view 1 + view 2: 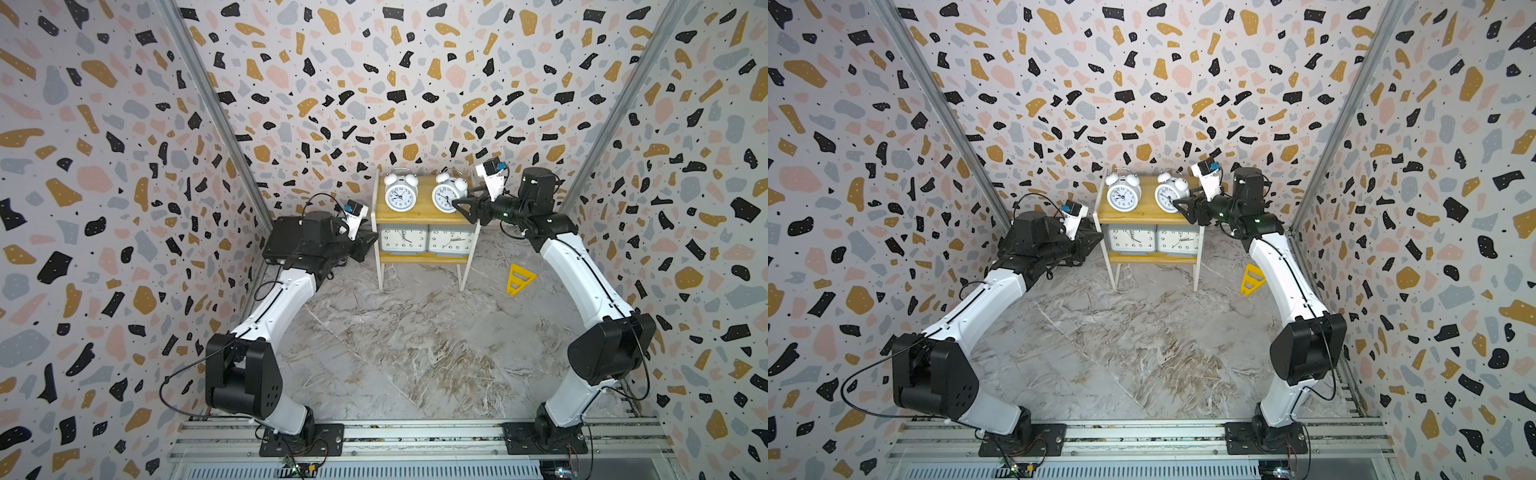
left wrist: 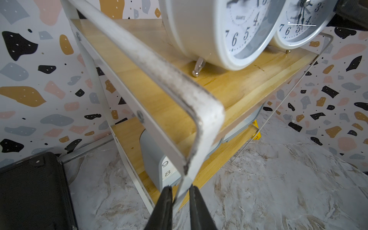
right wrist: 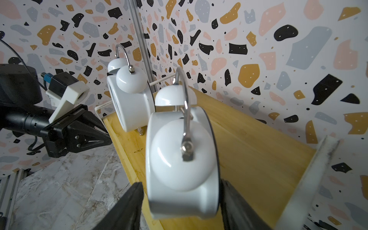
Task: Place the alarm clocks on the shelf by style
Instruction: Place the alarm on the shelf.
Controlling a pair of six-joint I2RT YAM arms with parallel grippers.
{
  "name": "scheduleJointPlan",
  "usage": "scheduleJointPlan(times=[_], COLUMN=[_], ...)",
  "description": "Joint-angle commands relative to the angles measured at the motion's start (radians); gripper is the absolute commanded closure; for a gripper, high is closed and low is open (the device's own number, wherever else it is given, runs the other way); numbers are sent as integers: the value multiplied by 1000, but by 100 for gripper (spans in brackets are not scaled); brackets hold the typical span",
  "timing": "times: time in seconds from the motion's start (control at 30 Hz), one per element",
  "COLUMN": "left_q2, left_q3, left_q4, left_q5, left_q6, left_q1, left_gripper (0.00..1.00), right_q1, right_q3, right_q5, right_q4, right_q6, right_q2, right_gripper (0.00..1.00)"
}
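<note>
The shelf (image 1: 419, 214) stands at the back wall in both top views. Two white round twin-bell alarm clocks (image 1: 400, 195) (image 1: 446, 195) stand on its top board. Two grey rectangular clocks (image 1: 402, 240) (image 1: 451, 241) sit side by side on the lower board. My right gripper (image 3: 181, 184) straddles the right round clock (image 3: 179, 157) from the shelf's right end; it is open, with a gap at one finger. My left gripper (image 2: 180, 188) is shut on the thin white frame (image 2: 207, 127) at the shelf's left front leg.
A flat black case (image 1: 282, 239) lies on the floor by the left wall, under my left wrist. A yellow triangular piece (image 1: 519, 279) lies to the right of the shelf. Patterned walls close in on three sides.
</note>
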Motion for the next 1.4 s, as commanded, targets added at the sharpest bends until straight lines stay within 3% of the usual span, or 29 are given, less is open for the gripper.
scheduleJointPlan(times=[0.0, 1.37], left_q2=[-7, -5], left_q3=[18, 20], left_q4=[40, 35], left_q5=[30, 33], left_q6=[1, 2], left_q1=[1, 1], left_gripper=[80, 80], right_q1=[-5, -5], right_q3=[6, -12], right_q5=[11, 198], right_q4=[21, -50], right_q6=[-13, -83], right_q2=[-46, -75], right_gripper=[34, 29])
